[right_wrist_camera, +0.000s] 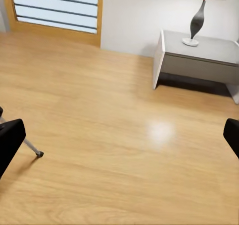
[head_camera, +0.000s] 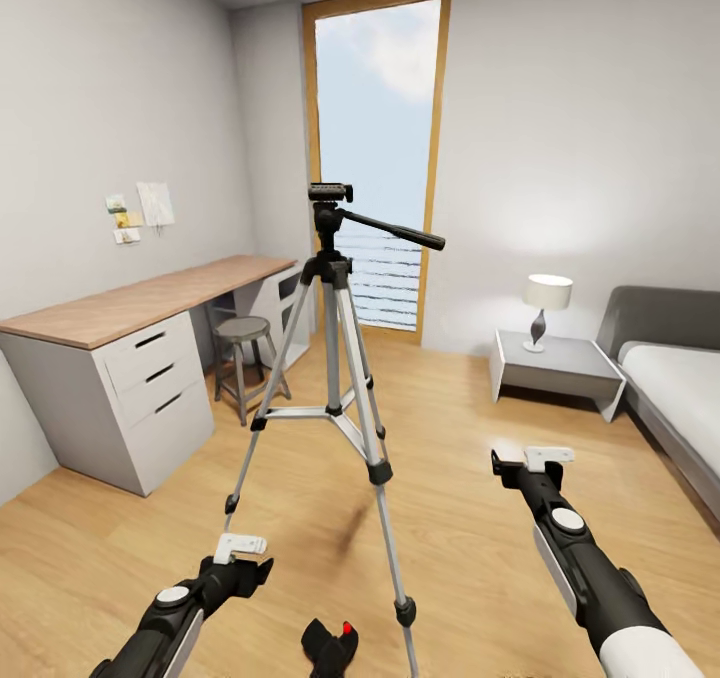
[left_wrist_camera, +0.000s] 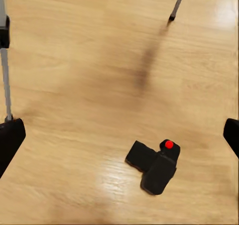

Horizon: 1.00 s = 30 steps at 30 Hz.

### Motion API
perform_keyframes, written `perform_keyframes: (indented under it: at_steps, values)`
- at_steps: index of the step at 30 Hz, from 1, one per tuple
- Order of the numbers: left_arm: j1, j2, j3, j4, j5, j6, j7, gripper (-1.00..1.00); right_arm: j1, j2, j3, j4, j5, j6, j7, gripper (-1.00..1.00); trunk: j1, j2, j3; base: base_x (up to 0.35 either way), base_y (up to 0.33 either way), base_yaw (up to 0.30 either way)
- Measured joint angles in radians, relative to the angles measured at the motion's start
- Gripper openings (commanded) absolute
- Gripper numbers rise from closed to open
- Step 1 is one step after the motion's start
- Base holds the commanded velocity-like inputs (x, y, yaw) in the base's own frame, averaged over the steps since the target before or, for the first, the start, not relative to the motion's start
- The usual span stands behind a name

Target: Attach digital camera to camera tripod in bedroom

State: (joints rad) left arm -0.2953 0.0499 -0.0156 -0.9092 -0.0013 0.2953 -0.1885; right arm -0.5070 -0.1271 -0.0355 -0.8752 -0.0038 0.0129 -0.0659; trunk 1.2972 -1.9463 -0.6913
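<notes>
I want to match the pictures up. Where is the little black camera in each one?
Head view: the digital camera lies on the wood floor at the bottom edge, just left of the camera tripod's near leg.
Left wrist view: lower right of middle, red button up.
Right wrist view: not in this picture.
Shared landmark: a tripod leg's foot on the floor.

The camera tripod (head_camera: 334,358) looks like smooth silver-grey metal with matt black collars; the digital camera (left_wrist_camera: 154,164) is matt black; the floor (head_camera: 470,518) is light, faintly glossy wood planking; the counter (head_camera: 150,303) top looks wooden.
</notes>
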Motion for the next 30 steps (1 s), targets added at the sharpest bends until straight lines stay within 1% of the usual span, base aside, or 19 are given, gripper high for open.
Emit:
perform_keyframes:
  at_steps: [4, 7, 8, 9, 13, 17, 19, 20, 21, 24, 26, 28, 30]
  values:
    - [0.0, 0.004, -0.014, 0.009, -0.001, -0.004, -0.065, 1.0, -0.002, 0.0, 0.0, -0.001, -0.001, -0.021, 0.002, 1.0, 0.015, -0.028, -0.013, 0.0, 0.0, 0.0]
    - [0.0, 0.008, -0.018, 0.012, -0.001, -0.007, -0.092, 1.0, -0.002, 0.0, 0.0, -0.001, -0.001, -0.042, 0.008, 1.0, 0.027, -0.049, -0.022, 0.0, 0.0, 0.0]
    - [0.0, 0.009, -0.019, 0.013, -0.001, -0.007, -0.098, 1.0, -0.002, 0.0, 0.001, -0.001, -0.001, -0.049, 0.013, 1.0, 0.031, -0.056, -0.025, 0.0, 0.0, 0.0]
    - [0.0, 0.011, -0.022, 0.015, -0.001, -0.008, -0.11, 1.0, -0.002, 0.0, 0.003, -0.001, -0.002, -0.063, 0.036, 1.0, 0.035, -0.063, -0.028, 0.0, 0.0, 0.0]
    - [0.0, 0.011, -0.028, 0.016, -0.001, -0.009, -0.119, 1.0, -0.002, 0.001, 0.006, -0.001, -0.001, -0.073, 0.073, 1.0, 0.05, -0.091, -0.041, 0.0, 0.0, 0.0]
    - [0.0, 0.009, -0.045, 0.016, -0.001, -0.01, -0.123, 1.0, -0.002, 0.001, 0.006, -0.001, -0.001, -0.076, 0.09, 1.0, 0.065, -0.119, -0.053, 0.0, 0.0, 0.0]
    - [0.0, 0.009, -0.059, 0.016, -0.001, -0.01, -0.124, 1.0, -0.002, 0.001, 0.005, -0.001, -0.001, -0.078, 0.094, 1.0, 0.073, -0.133, -0.06, 0.0, 0.0, 0.0]
    - [0.0, 0.009, -0.096, 0.016, -0.001, -0.011, -0.125, 1.0, -0.002, 0.001, 0.004, -0.001, -0.001, -0.079, 0.099, 1.0, 0.077, -0.14, -0.063, 0.0, 0.0, 0.0]
    - [0.0, 0.01, -0.105, 0.016, -0.001, -0.011, -0.125, 1.0, -0.002, 0.001, 0.005, -0.001, -0.001, -0.079, 0.101, 1.0, 0.081, -0.147, -0.066, 0.0, 0.0, 0.0]
    - [0.0, 0.011, -0.126, 0.016, -0.001, -0.011, -0.125, 1.0, -0.002, 0.001, 0.005, -0.001, -0.002, -0.079, 0.103, 1.0, 0.092, -0.168, -0.075, 0.0, 0.0, 0.0]
    - [0.0, 0.011, -0.132, 0.016, -0.001, -0.011, -0.126, 1.0, -0.002, 0.001, 0.005, -0.001, -0.002, -0.079, 0.104, 1.0, 0.1, -0.182, -0.081, 0.0, 0.0, 0.0]
    - [0.0, 0.011, -0.148, 0.017, -0.002, -0.011, -0.126, 1.0, -0.002, 0.001, 0.004, -0.001, -0.002, -0.079, 0.105, 1.0, 0.107, -0.196, -0.088, 0.0, 0.0, 0.0]
    - [0.0, 0.011, -0.152, 0.018, -0.002, -0.011, -0.126, 1.0, -0.002, 0.001, 0.004, -0.001, -0.002, -0.08, 0.105, 1.0, 0.115, -0.21, -0.094, 0.0, 0.0, 0.0]
